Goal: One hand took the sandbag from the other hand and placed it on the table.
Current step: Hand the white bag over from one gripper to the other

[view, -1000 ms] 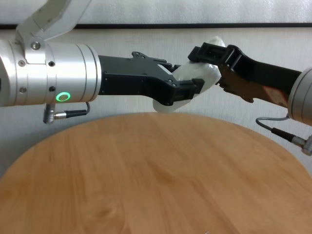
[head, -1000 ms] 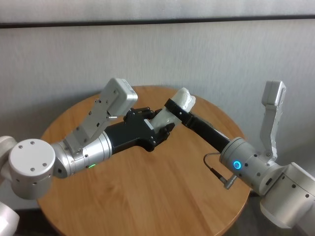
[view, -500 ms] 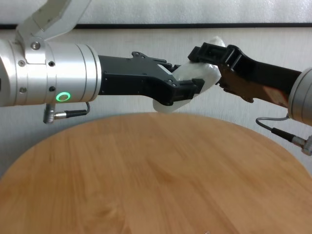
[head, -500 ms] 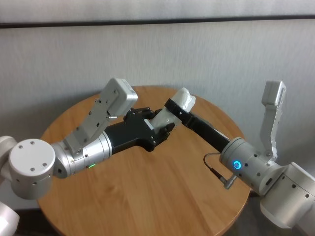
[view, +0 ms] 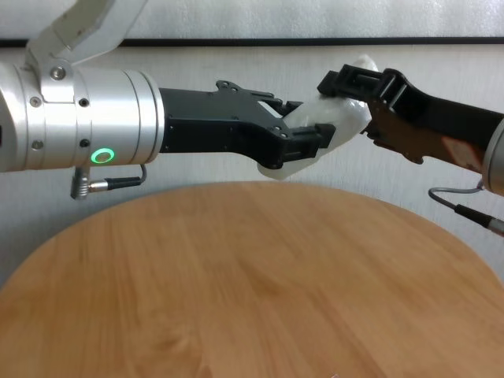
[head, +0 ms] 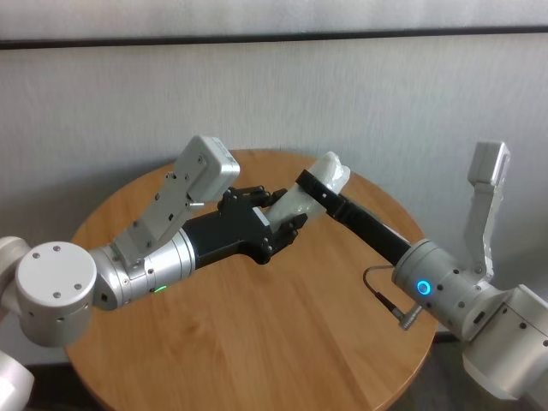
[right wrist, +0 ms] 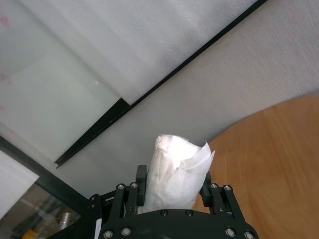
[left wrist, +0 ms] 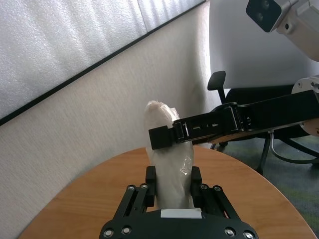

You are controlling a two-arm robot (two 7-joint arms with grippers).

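Note:
The white lumpy sandbag point(head: 305, 200) hangs in the air above the far part of the round wooden table point(head: 257, 342), held at both ends. My left gripper point(head: 287, 221), the one with the green light, is shut on its lower end point(left wrist: 168, 184). My right gripper point(head: 315, 184), with the blue light, is shut across its upper part point(view: 346, 79), and the bag's top point(right wrist: 177, 149) sticks out past the fingers. In the chest view the sandbag point(view: 335, 122) bridges the left gripper point(view: 303, 142) and the right one, well above the tabletop point(view: 252, 276).
Both forearms reach in over the table from its near sides. Each wrist carries a raised camera housing: left point(head: 184, 193), right point(head: 484, 197). A pale wall stands close behind the table. An office chair point(left wrist: 217, 82) is off beyond the table's edge.
My right gripper has moved right and slightly up, drawing the sandbag's upper end that way. The left arm has stayed where it was.

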